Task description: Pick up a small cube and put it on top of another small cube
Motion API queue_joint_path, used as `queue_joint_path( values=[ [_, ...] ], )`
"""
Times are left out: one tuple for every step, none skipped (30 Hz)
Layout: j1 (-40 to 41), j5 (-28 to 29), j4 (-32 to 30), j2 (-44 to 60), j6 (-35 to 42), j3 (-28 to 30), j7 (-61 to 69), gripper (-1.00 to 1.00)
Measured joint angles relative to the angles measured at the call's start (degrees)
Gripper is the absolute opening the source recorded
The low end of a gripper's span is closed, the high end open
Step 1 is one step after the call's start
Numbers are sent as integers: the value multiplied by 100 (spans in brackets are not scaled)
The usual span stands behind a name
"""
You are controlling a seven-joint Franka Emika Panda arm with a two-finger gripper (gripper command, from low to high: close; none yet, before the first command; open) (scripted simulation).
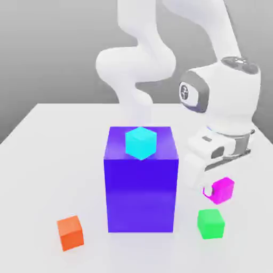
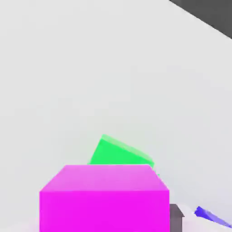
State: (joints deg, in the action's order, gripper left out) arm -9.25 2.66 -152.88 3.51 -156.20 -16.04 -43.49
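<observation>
Bench (image 1: 48, 138) surface is plain white and glossy, stretching under everything I work with, and behind it the room is a flat grey backdrop with nothing on it. In the hand view the bench ends at a dark strip beyond its far edge.

There are no containers here, just blocks. A tall blue-purple block (image 1: 141, 181) stands in the middle of the bench, and a cyan cube (image 1: 141, 143) rests on its top face. An orange cube (image 1: 70, 233) sits on the bench toward the exterior view's left, near the block's front corner. A green cube (image 1: 211, 223) sits on the bench toward the exterior view's right.

My gripper (image 1: 212, 187) is pinching the small cube (image 1: 223, 190), the magenta-pink one, with my fingers closed against its sides. I hold it just above the bench, beside the tall block on the exterior view's right, and just behind and above the green cube, not touching it.
</observation>
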Motion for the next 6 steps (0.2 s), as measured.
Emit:
queue_joint_path(
  values=[
    [-44,147,8,195,-181,36,-112,-100],
    [-103,312,20,398,-364,112,-236,-100],
    [-156,485,34,603,-544,193,-363,100],
    [-156,485,34,603,-544,193,-363,100],
    [-156,485,34,603,-544,193,-363,100],
    [-156,485,34,603,-544,193,-363,100]
  ],
)
